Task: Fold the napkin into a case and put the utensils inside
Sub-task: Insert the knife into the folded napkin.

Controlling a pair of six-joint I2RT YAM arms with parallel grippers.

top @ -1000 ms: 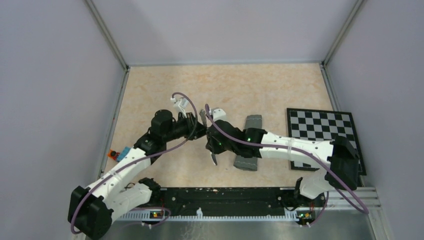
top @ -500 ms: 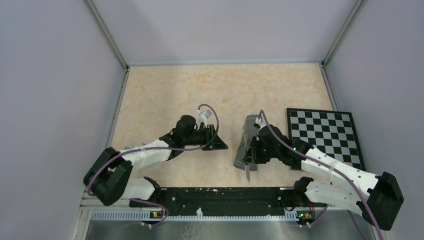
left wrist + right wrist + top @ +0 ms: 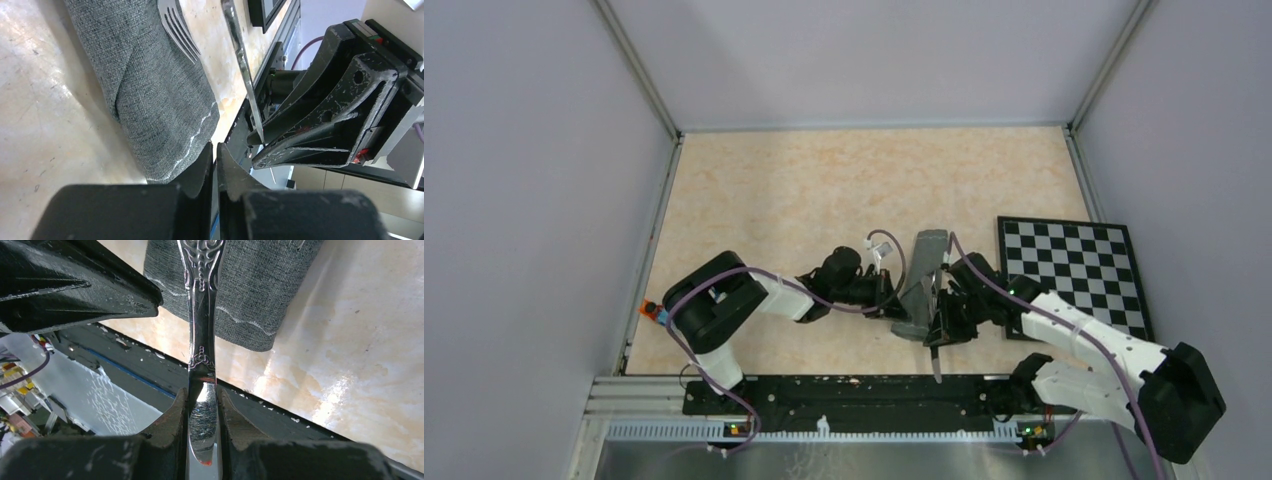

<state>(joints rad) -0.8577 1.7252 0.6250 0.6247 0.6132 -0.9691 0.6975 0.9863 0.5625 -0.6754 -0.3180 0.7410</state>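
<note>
The napkin (image 3: 922, 285), folded into a narrow dark grey case (image 3: 150, 85), lies on the table left of the checkered board. The fork (image 3: 179, 31) lies on the cloth with its tines showing. My left gripper (image 3: 892, 298) is shut at the case's near left corner. In the left wrist view the left gripper (image 3: 215, 146) has nothing visible between its fingers, with the hem just beside one. My right gripper (image 3: 944, 325) is shut on the knife (image 3: 201, 325) by its blade. The ornate handle reaches over the case's near end (image 3: 240, 295).
The black-and-white checkered board (image 3: 1074, 275) lies right of the case. A black rail (image 3: 854, 392) runs along the table's front edge under the knife's tip. A small orange and blue object (image 3: 654, 310) sits at the left wall.
My left arm swung right to the case's near corner; its gripper opened, then shut. My right gripper carried the knife right to the case, then slightly toward the front edge.
</note>
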